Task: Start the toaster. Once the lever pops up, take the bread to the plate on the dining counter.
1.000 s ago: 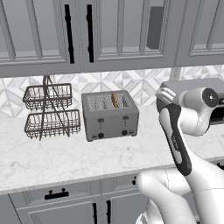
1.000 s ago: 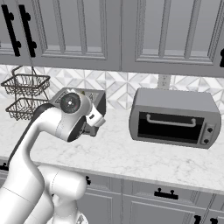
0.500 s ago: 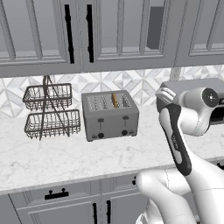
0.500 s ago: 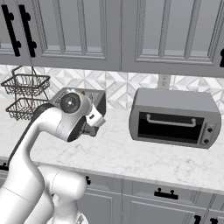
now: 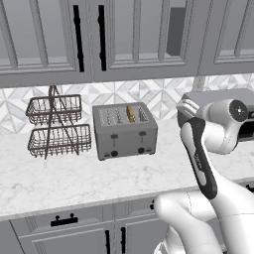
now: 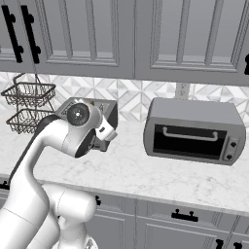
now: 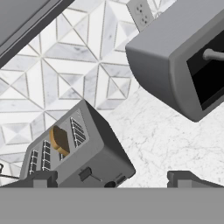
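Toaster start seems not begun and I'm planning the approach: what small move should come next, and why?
Probably bring the gripper across toward the toaster front and down to the lever below the slot holding the bread. Its jaws stand open, away from the toaster, and the bread sits high in its slot, so the lever looks not yet pressed.

toaster (image 6: 99, 109): arm hides most in right base view | toaster oven (image 5: 248, 126): largely behind arm in left base view
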